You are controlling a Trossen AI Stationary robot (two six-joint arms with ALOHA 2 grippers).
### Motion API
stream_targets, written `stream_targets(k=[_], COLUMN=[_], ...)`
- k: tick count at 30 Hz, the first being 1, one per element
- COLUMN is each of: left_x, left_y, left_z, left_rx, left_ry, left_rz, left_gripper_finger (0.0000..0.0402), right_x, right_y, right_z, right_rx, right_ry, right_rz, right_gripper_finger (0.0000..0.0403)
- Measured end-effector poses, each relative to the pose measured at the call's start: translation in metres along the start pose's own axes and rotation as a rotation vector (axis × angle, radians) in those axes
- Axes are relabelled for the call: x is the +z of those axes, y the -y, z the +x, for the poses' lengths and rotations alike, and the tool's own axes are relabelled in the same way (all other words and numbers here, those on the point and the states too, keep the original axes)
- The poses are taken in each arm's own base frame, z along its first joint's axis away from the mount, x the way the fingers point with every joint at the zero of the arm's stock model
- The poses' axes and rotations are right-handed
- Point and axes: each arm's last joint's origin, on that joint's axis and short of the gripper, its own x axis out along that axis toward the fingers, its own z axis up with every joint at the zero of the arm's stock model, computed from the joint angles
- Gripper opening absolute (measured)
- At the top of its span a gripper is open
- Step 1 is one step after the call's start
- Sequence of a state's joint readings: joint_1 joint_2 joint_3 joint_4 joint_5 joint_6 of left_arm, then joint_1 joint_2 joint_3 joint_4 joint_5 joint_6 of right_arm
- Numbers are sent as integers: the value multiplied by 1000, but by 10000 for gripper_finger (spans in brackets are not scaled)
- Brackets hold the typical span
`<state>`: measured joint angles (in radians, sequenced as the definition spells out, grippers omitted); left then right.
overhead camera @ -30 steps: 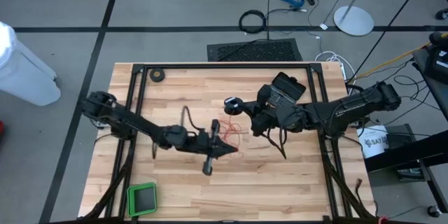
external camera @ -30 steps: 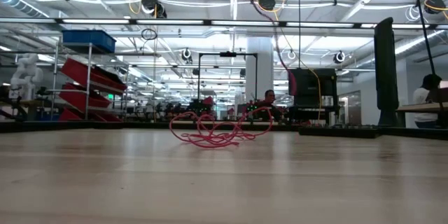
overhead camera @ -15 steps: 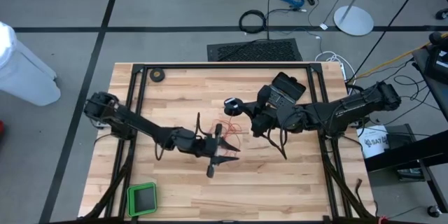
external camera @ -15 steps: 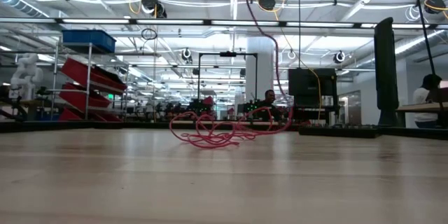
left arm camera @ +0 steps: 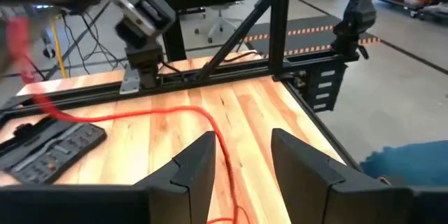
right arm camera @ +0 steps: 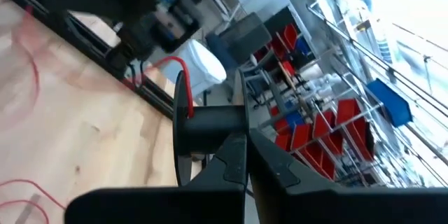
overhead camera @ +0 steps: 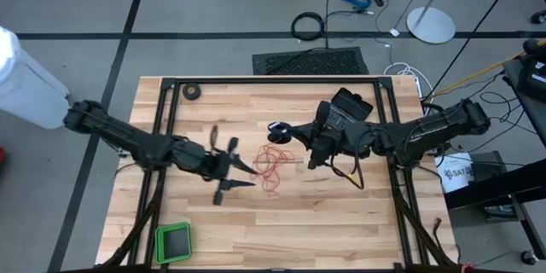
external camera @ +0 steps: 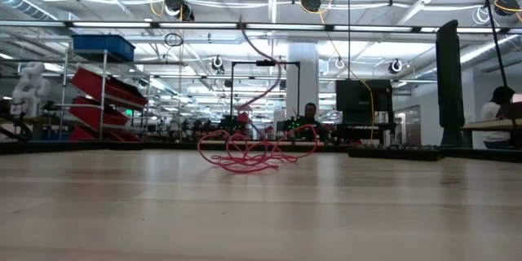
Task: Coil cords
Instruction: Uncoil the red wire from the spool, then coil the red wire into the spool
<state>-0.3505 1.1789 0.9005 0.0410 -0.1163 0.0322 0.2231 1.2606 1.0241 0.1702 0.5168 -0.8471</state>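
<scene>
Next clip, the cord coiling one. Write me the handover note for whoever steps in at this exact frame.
Right gripper: shut on the reel, held above mid-table.
Left gripper: open, empty, left of the wire pile; the red wire runs beyond its fingertips without being pinched.
Most of the wire lies in a loose tangle on the table, with one strand rising from it toward the reel.
Done: reel lifted, wire attached to it.
Left: nearly all the winding; the tangle needs feeding onto the reel.
</scene>
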Motion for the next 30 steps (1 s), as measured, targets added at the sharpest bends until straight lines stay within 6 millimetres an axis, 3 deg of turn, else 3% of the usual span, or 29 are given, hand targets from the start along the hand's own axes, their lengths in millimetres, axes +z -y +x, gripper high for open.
stream_targets(k=[7,11,17,24,30], left_x=[18,18,-6,-15,-10], left_y=[10,11,3,8,10], left_z=[-43,-52,-43,-18,-10], left_rx=[-40,109,469,528,560], left_ry=[74,86,-22,57,130], left_rz=[-37,-2,182,461,489], left_gripper_finger=[146,147,146,146,145], right_x=[-3,-5,-4,-3,-6], right_y=[3,4,8,6,3], right_z=[3,4,6,6,6], right_rx=[5,26,91,158,188], right_ry=[2,27,148,202,165], right_rz=[16,19,52,83,115], right_gripper_finger=[0,0,0,0,0])
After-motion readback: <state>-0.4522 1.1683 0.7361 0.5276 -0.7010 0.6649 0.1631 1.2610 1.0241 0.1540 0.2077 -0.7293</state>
